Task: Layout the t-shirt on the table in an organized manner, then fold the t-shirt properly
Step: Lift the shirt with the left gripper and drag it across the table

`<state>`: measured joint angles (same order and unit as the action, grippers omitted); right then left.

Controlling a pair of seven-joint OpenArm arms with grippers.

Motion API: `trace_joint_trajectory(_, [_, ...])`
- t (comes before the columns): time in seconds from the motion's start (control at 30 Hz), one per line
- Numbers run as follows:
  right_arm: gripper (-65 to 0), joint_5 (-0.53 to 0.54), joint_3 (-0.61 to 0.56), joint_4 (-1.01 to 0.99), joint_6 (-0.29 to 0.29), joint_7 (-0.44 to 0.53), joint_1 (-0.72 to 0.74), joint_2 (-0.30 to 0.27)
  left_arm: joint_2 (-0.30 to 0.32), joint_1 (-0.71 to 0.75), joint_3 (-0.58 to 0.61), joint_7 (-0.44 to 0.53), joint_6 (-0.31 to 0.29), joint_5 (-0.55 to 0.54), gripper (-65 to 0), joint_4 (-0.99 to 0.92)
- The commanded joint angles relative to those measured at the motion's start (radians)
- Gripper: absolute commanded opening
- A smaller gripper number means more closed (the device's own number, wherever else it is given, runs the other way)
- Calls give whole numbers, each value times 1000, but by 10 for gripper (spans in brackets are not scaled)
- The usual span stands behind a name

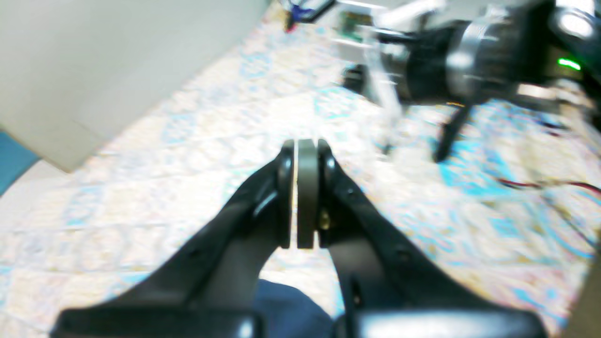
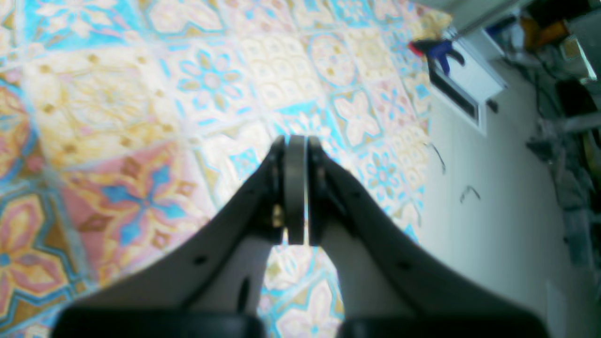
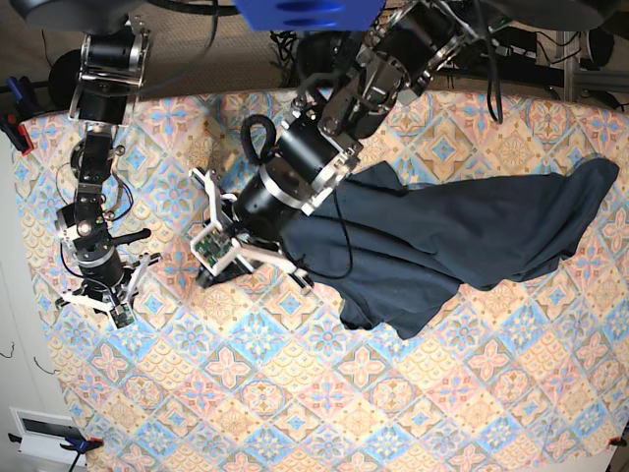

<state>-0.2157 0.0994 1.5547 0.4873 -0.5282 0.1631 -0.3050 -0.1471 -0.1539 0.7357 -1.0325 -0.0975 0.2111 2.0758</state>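
We find the table [image 3: 295,413] covered in patterned tile cloth, with bare floor past its left edge in the base view. The t-shirt [image 3: 462,246] lies rumpled and only partly spread on the right half, its long axis running left to right. The left gripper [image 3: 211,258] hangs just beside the shirt's left edge, jaws closed on nothing; its arm crosses over that end of the cloth. The right gripper [image 3: 98,295], likewise closed and empty, sits well apart at the far left. We judge the left arm nearer for the next grasp; nothing else obstructs.
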Motion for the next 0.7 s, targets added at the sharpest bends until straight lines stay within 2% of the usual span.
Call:
trace_joint_trajectory(0.0, [-643, 42, -2, 26, -9, 27, 20, -13, -10, -16, -25, -6, 8, 20, -650, 10])
trace_joint_trajectory(0.1, [-642, 77, -17, 26, -9, 27, 5, -13, -10, -16, -90, -122, 8, 64, -650, -17])
trace_joint_trajectory(0.23, [-642, 77, -60, 26, -9, 27, 2, -12, 123, 32, -95, -207, 12, 72, -635, -19])
trace_joint_trajectory(0.3, [-642, 77, -82, 26, -9, 27, 2, -12, 186, 70, -98, -211, 15, 77, -586, -7])
trace_joint_trajectory(0.4, [-642, 77, -92, 20, -9, 27, 3, -10, 278, 176, -98, -207, 15, 150, -487, 19])
trace_joint_trajectory(0.57, [-641, 77, -94, 16, -9, 27, 3, -9, 375, 305, -95, -203, 15, 216, -382, 22])
trace_joint_trajectory(0.67, [-641, 77, -94, 16, -9, 27, 5, -9, 406, 351, -100, -203, 15, 221, -304, 22])
